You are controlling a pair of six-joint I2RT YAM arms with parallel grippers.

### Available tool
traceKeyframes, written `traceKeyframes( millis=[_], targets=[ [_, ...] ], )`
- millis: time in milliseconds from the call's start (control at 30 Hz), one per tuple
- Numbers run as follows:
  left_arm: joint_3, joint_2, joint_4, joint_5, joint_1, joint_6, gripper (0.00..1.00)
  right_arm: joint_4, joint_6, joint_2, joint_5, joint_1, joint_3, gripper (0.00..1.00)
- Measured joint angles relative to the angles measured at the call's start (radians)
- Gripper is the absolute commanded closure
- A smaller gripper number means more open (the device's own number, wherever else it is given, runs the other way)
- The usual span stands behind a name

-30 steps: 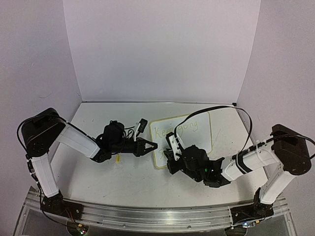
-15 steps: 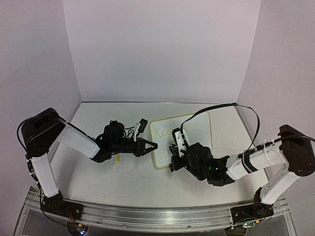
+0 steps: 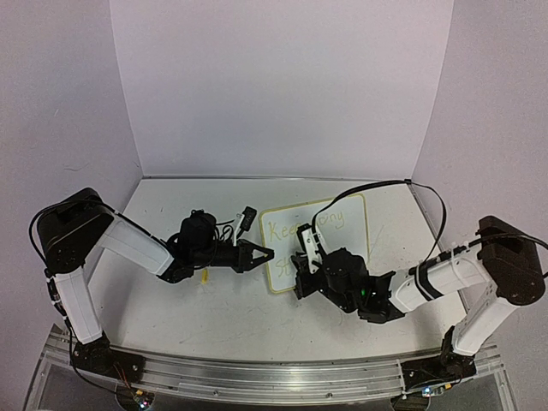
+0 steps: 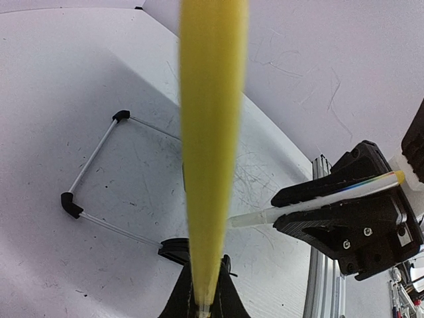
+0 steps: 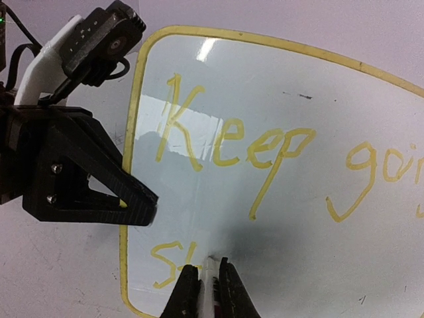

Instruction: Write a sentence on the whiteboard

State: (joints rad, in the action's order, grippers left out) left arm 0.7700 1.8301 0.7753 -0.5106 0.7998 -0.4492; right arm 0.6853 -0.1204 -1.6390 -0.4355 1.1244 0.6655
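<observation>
Gripping a marker (image 5: 211, 286), right gripper (image 5: 211, 268) sets its tip at lower left on whiteboard (image 5: 285, 93); left gripper (image 3: 262, 254), at 9 o'clock, clamps yellow rod (image 4: 211, 132).

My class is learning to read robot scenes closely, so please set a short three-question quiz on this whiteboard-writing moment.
1. Which gripper holds the marker with its tip on the whiteboard?
2. Fill in: the sentence begins with the word "____".
3. True or false: the left gripper holds nothing.

Key:
1. The right gripper.
2. Keep.
3. False; a yellow object stands between its fingers.
</observation>
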Motion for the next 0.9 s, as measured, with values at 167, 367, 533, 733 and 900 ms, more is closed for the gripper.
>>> traceKeyframes(
  millis=[167,367,533,733,900],
  targets=[
    [0.000,0.000,-0.001,-0.001,0.000,0.000,1.00,-0.005,-0.006,-0.002,-0.006,0.000,0.000,1.00],
    [0.000,0.000,-0.001,0.000,0.000,0.000,1.00,-0.021,-0.033,-0.002,-0.012,0.000,0.000,1.00],
    [0.000,0.000,-0.002,0.001,0.000,0.001,1.00,-0.028,-0.061,-0.002,-0.013,0.000,-0.005,1.00],
    [0.000,0.000,-0.002,0.002,0.000,0.004,1.00,-0.045,-0.093,-0.003,-0.012,0.007,-0.021,1.00],
    [0.000,0.000,-0.004,0.002,0.000,0.005,1.00,-0.052,-0.114,-0.007,-0.013,0.013,-0.032,1.00]
  ],
)
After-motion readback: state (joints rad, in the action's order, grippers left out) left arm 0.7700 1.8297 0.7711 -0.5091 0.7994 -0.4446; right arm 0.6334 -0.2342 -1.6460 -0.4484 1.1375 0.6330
